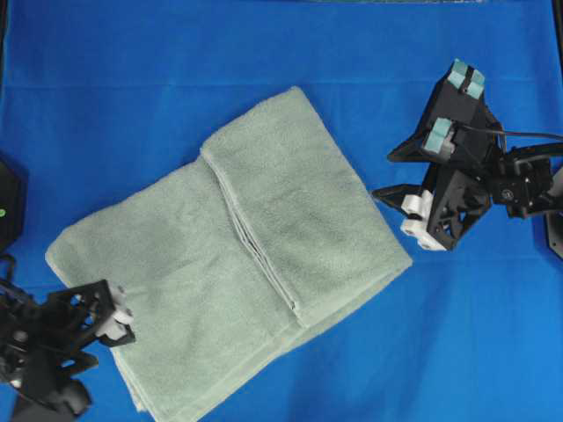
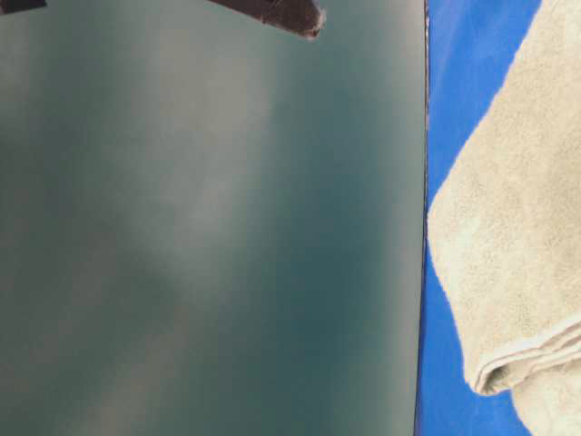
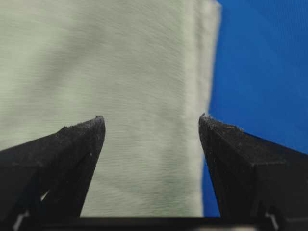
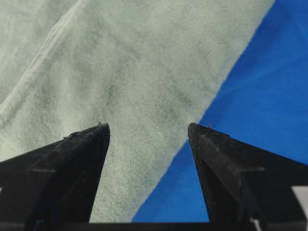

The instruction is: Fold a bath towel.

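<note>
Both jaws stand wide, holding nothing. Beneath the left gripper (image 3: 151, 118) lies the bath towel (image 1: 237, 255); its edge crosses under the right gripper (image 4: 149, 126). No writing shows.

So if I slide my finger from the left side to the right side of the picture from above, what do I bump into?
Left gripper → bath towel → right gripper, all on the blue cloth.
</note>
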